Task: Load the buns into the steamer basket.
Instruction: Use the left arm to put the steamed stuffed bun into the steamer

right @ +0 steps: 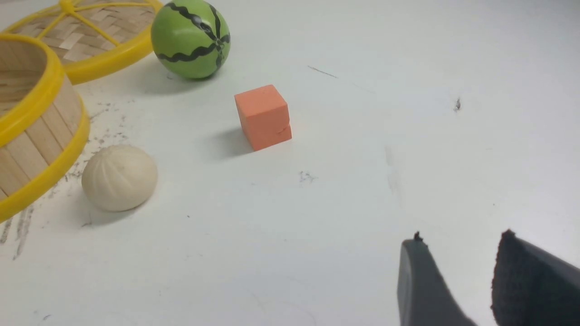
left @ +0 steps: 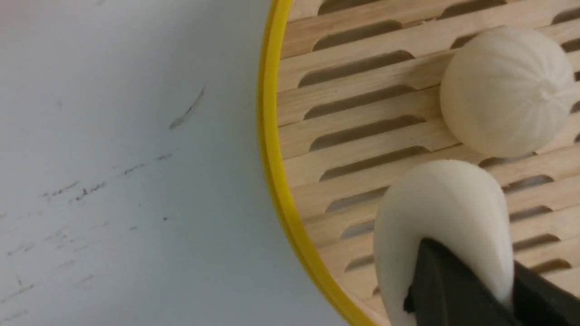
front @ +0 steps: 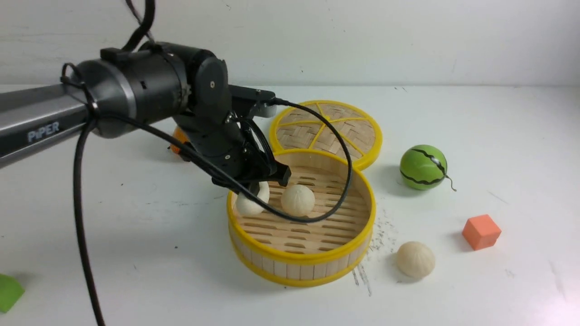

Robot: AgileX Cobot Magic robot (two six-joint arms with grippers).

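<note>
Your left end effector is pinched tight on one small cream-white pleated ball, the held bun. It bulges around the dark fingers, so judge it soft, light and springy. A gentle squeeze across its widest middle should be enough.

The held bun sits inside the large round bamboo steamer basket, low over the slatted floor and close to the yellow-rimmed wall on your left. Whether it touches the slats cannot be told. A second bun rests on the slats just beside it. The third bun lies on the white table near the basket's right wall, with a small orange foam cube further right.

Your right end effector has its fingers spread with nothing between them, over bare table well apart from the third bun.

When you release, rise straight up to clear the rim, and mind the black cable looping across the basket. For the third bun, come from above or from the open near side. The green watermelon ball and the flat woven lid lie further back, out of the way.
</note>
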